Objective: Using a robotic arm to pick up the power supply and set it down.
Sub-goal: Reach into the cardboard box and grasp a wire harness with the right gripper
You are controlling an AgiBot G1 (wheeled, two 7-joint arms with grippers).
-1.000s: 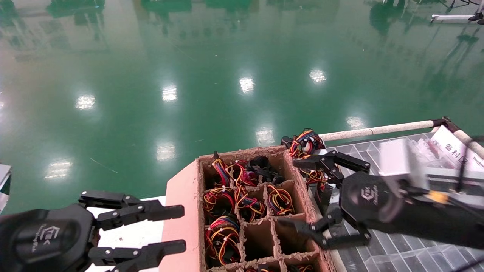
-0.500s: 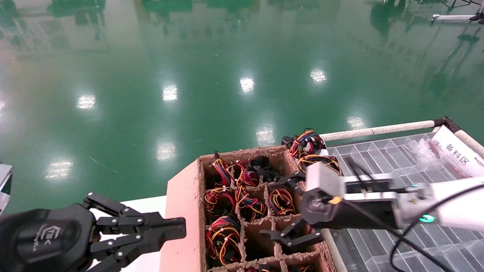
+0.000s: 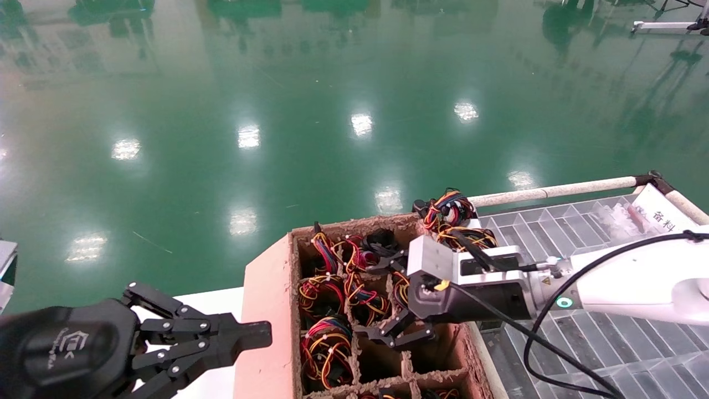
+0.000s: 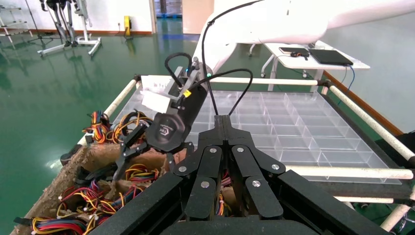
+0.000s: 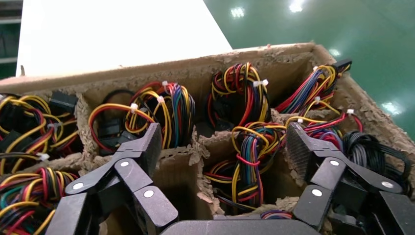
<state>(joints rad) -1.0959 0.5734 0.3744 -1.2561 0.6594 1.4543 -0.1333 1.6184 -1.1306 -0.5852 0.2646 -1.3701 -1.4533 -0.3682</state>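
The robotic arm (image 3: 626, 282), white with a green ring light, reaches in from the right over a brown carton (image 3: 271, 310). Its right gripper (image 3: 390, 298) hangs open just above the carton's middle cells. In the right wrist view the right gripper (image 5: 222, 147) straddles one cell holding a power supply (image 5: 250, 149), seen only as a tied bundle of red, yellow, blue and black wires; its metal body is hidden in the cell. Nothing is between the fingers (image 5: 147, 142). Several more power supply bundles (image 3: 327, 346) fill other cells. My left gripper (image 3: 260, 332) sits shut at lower left.
Two wire bundles (image 3: 450, 209) lie beyond the carton's far right corner. A clear compartment tray (image 3: 587, 343) with a white pipe rail (image 3: 554, 192) and a white label (image 3: 662, 217) lies to the right. A white surface (image 3: 199, 305) is left of the carton.
The right arm has swung left from over the clear tray to over the carton's middle cells, gripper staying open. The left gripper has gone from open to shut.
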